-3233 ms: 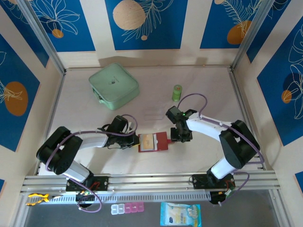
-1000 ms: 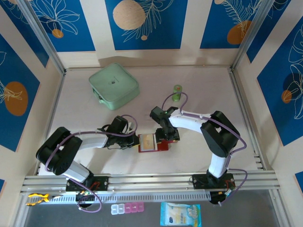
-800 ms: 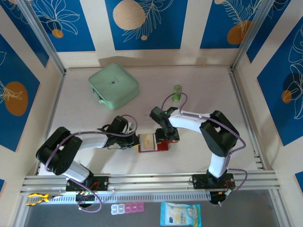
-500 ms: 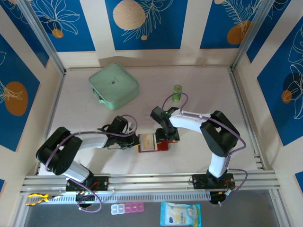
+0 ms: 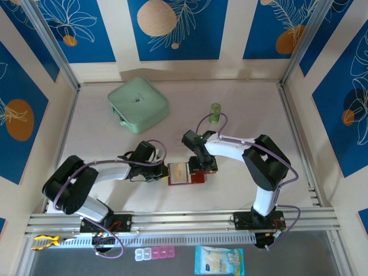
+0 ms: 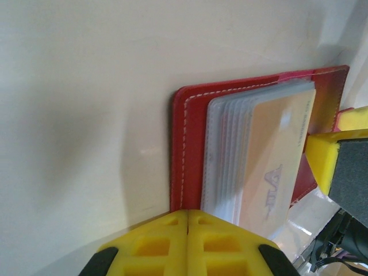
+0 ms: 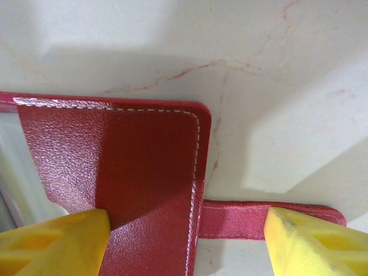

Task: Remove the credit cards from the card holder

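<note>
Robot test cell, lab-type: pale marble-look tabletop point(image 5: 259, 98) boxed in by blue leaf-print wall panels point(image 5: 172, 29), aluminium extrusion posts point(image 5: 53, 49), slotted aluminium mounting rail point(image 5: 184, 221) with robot arm bases point(image 5: 106, 223) bolted on.

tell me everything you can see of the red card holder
The card holder is a dark red, leather-looking wallet with pale stitching. It lies open and flat on the table between the arms. Clear sleeves fan out inside, with a tan card on top. A strap tab sticks out from one flap. The shut left gripper meets one edge; the open right gripper straddles the other flap and tab.
</note>
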Motion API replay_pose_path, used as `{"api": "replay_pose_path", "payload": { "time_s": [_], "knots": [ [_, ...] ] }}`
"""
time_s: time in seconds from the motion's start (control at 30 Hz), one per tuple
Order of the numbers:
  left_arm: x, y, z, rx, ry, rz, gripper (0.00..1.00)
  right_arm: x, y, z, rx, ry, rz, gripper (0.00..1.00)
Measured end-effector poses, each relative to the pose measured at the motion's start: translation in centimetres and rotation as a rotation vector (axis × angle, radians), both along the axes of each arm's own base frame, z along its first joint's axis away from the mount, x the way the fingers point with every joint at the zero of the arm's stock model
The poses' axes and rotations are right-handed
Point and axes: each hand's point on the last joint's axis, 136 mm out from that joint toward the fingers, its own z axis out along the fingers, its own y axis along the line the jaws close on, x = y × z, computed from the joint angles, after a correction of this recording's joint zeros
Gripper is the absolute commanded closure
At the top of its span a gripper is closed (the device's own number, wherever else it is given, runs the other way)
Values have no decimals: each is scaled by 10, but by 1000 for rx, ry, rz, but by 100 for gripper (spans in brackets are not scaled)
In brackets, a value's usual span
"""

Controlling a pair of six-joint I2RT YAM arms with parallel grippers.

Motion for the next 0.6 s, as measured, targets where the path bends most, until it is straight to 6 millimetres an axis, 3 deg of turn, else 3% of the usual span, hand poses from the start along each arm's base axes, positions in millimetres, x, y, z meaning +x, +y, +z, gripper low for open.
{"api": "replay_pose_path", "payload": {
  "time_s": [0.23,0.37,0.6],
  "knots": [
    [1,2,4,27,12,7,100,0,4,5,-2,-18,5,29],
    [7,0,17,29,-12,8,100,0,12,14,11,-30,24,29],
    [21,-12,38,-2,-64,-4,100,11,28,58,133,-138,11,33]
  ]
}}
